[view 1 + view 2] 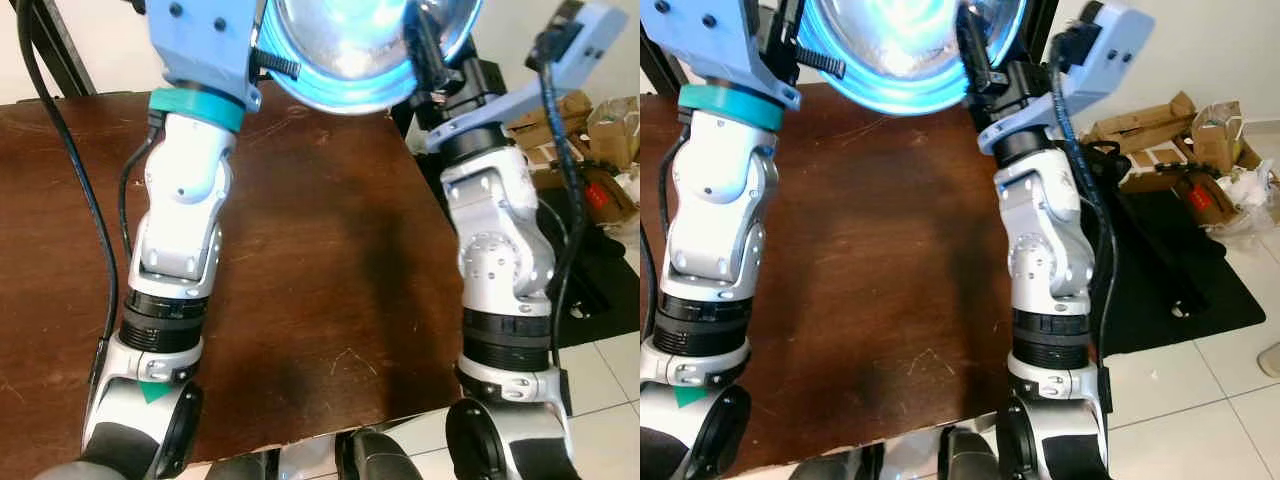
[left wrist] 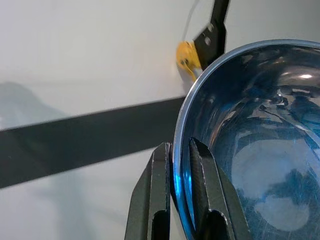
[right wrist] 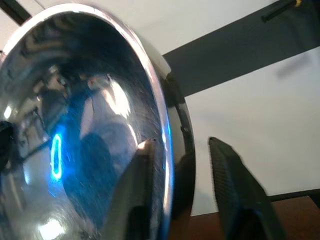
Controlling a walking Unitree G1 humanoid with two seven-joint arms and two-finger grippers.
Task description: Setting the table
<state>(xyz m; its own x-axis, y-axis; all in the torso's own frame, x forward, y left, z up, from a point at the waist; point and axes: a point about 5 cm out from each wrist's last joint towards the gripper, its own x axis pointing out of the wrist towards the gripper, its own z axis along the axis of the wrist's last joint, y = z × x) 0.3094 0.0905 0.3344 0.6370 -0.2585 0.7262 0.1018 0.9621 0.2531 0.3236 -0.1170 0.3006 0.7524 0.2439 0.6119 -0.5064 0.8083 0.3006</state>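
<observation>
1. On my left, the left gripper (image 2: pixel 181 165) is pinching the bowl (image 2: pixel 260 165) by its rim, one finger (image 2: pixel 159 200) outside and one inside, nearly closed on the thin metal.
2. The head views are giving me what the wrist views are not: the bowl is being held up between both arms, above the far part of the brown table (image 1: pixel 320 280), with a blue glow on its steel.
3. On my right, the right gripper (image 3: pixel 182 160) is straddling the opposite rim, one finger (image 3: pixel 137 195) inside the bowl, the other outside with a gap; I cannot tell whether it is gripping.
4. The right eye view is also showing cardboard boxes (image 1: pixel 1185 140) and a black mat (image 1: pixel 1170 270) on the tiled floor, right of the table.
</observation>
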